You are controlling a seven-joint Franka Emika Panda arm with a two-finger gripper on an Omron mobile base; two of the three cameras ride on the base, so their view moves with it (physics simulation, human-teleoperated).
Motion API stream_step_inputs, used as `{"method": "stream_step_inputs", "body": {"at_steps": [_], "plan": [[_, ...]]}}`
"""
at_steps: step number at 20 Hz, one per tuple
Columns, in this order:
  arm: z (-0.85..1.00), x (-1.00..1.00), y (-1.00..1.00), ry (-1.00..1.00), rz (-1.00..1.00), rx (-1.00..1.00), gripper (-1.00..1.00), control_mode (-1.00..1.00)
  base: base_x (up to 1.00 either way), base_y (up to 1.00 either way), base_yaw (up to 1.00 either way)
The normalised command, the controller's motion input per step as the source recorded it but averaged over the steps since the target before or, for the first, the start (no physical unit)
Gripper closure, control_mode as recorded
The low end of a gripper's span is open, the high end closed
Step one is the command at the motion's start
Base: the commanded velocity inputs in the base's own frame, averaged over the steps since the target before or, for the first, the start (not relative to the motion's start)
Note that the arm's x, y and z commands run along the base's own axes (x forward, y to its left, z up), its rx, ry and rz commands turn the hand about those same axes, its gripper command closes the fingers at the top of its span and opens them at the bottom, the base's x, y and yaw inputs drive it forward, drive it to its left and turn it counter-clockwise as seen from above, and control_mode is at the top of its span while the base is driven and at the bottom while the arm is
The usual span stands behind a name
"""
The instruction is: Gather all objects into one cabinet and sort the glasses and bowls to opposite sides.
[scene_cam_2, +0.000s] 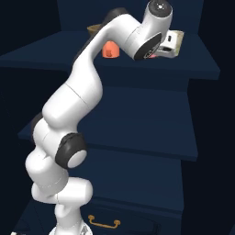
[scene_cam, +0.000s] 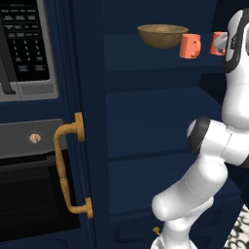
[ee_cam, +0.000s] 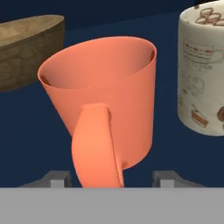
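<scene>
A: Item one, coral-orange cup [ee_cam: 105, 105]. We list it upright on the tall navy cabinet's [scene_cam: 146, 126] upper shelf, between the olive-brown bowl [ee_cam: 26, 48] and the cream printed cup [ee_cam: 203, 70].

B: Handling?

A: We judge it light, rigid, smooth, breakable. Best hold: the handle facing us, or across the body.

B: Claw [ee_cam: 111, 177]?

A: Released. Its tips stand apart either side of the handle, touching nothing. The arm reaches high, hand level at that shelf.

Black microwave [scene_cam: 22, 46] with keypad at upper left of the left base view, black oven [scene_cam: 34, 194] beneath it, small brass drawer handle [scene_cam_2: 104, 223] at bottom of the right base view
</scene>
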Motion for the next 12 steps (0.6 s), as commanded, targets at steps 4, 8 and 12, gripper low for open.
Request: {"method": "stream_step_inputs", "body": {"at_steps": [4, 8, 12], "plan": [[0.11, 0.00, 0.00, -0.10, 0.00, 0.00, -1.00, -1.00, 0.00, 0.00, 0.00], [0.39, -0.04, 0.00, -0.06, 0.02, 0.00, -1.00, -1.00, 0.00, 0.00, 0.00], [0.07, -0.24, 0.00, 0.03, 0.06, 0.00, -1.00, -1.00, 0.00, 0.00, 0.00]]}}
